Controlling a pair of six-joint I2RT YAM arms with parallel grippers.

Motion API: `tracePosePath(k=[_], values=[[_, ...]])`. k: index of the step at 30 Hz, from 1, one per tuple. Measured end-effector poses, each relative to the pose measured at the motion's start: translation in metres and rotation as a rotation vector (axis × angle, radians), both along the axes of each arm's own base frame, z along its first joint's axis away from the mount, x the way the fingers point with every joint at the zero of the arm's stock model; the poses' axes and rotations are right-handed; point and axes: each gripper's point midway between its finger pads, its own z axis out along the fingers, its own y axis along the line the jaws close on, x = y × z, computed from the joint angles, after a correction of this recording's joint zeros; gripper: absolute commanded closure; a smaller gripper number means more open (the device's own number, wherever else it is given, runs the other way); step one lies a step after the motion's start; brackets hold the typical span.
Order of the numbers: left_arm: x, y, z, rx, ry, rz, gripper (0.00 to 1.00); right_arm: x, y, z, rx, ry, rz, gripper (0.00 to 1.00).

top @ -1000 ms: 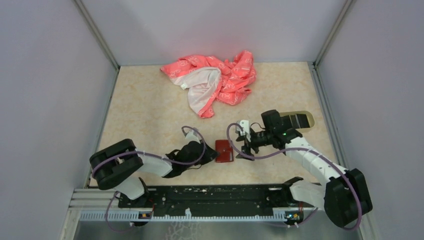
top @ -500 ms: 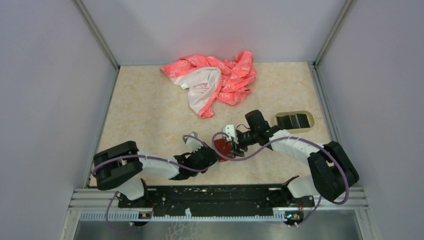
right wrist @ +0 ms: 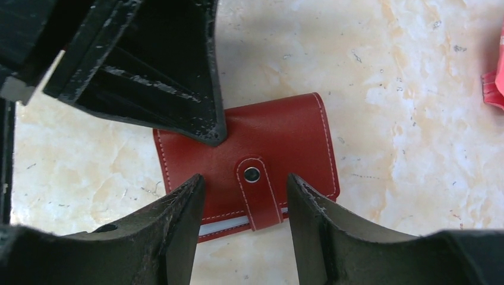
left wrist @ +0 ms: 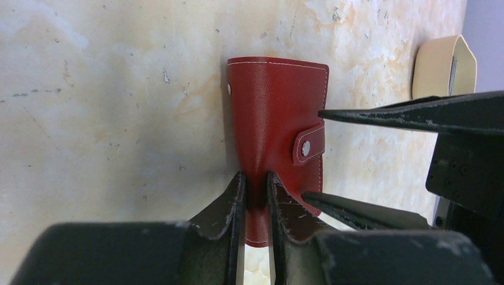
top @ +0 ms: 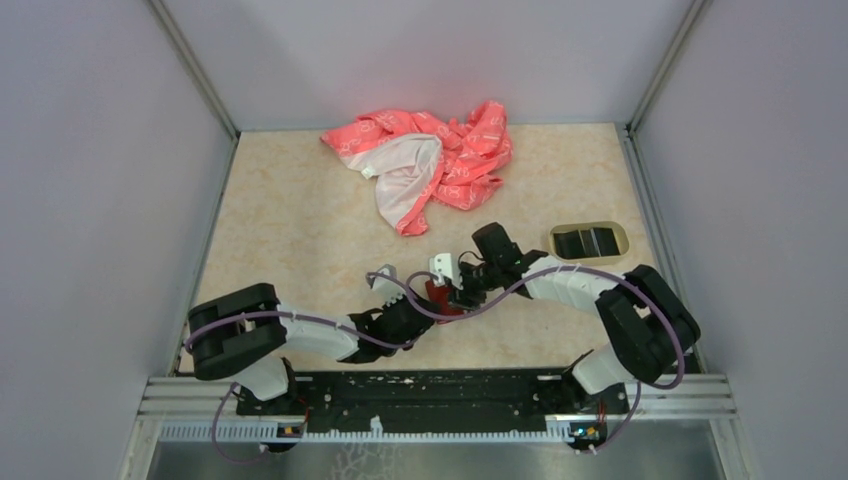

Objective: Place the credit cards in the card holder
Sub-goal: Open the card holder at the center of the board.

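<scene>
Two grippers at the closed card holder near mid-table: left gripper nipped almost shut on its 6 o'clock edge (left wrist view), right gripper half open, straddling the snap strap, holding nothing; credit cards sit in beige tray at holder's 2 o'clock.

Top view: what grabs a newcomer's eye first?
The bright pink cloth, crumpled at the far edge of the table. Next, the closed red card holder mid-table: the left gripper pinches its edge and the right gripper straddles its snap strap, jaws open. The black cards sit in the tray at right.
</scene>
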Motion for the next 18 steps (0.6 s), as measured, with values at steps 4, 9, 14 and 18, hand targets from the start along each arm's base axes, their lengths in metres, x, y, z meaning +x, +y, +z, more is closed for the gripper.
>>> tracePosePath(k=[4, 9, 14, 18], values=[[0.0002, -0.0005, 0.0001, 0.004, -0.016, -0.013, 1.00, 0.0041, 0.0007, -0.0013, -0.020, -0.003, -0.007, 0.49], [0.0002, -0.0002, -0.0001, 0.006, -0.031, -0.025, 1.00, 0.0089, 0.0064, -0.0010, -0.034, -0.004, -0.006, 0.52], [-0.0002, 0.0002, -0.0003, -0.009, -0.039, -0.029, 1.00, 0.0095, 0.0077, -0.0054, -0.063, 0.016, -0.005, 0.59], [-0.0005, 0.0004, -0.0002, -0.014, -0.042, -0.031, 1.00, 0.0077, 0.0087, -0.0071, -0.083, 0.019, 0.005, 0.74]])
